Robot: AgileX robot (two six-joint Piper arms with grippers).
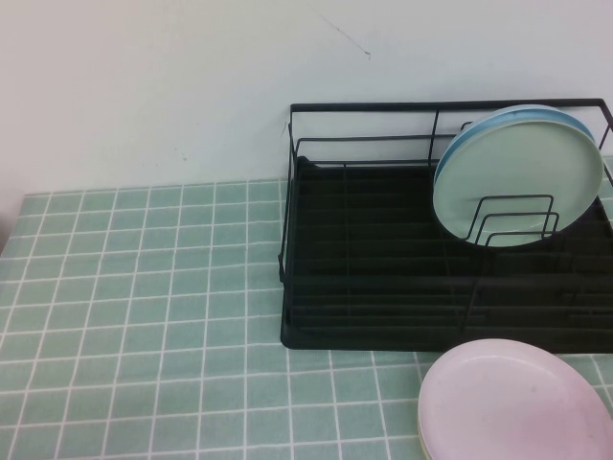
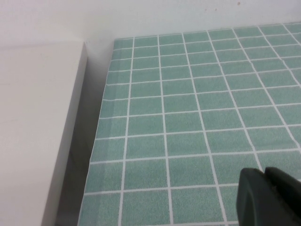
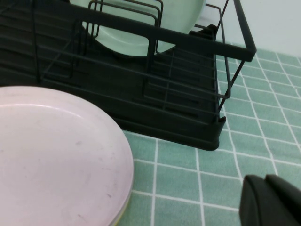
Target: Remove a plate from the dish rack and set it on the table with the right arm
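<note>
The pink plate (image 1: 512,402) lies flat on the mint-green tiled table (image 1: 144,316), just in front of the black wire dish rack (image 1: 383,287) and clear of its tray base. A thin pale edge shows beneath the plate's rim in the right wrist view, as of a second plate under it; this cannot be confirmed. A pale green plate (image 1: 517,177) leans upright inside the rack against the wire loops (image 1: 512,222), with a light blue rim just behind it.

The right gripper (image 3: 275,200) hovers over bare tile near the rack's front corner, with the pink plate (image 3: 56,160) close beside it and the rack (image 3: 155,70) beyond. It holds nothing; only a dark portion of it shows, so its opening cannot be told.

The left gripper (image 2: 268,197) hangs over bare tiles near the table's edge, well apart from rack and plates, beside a white ledge (image 2: 37,117). It holds nothing, and its opening likewise cannot be told.
</note>
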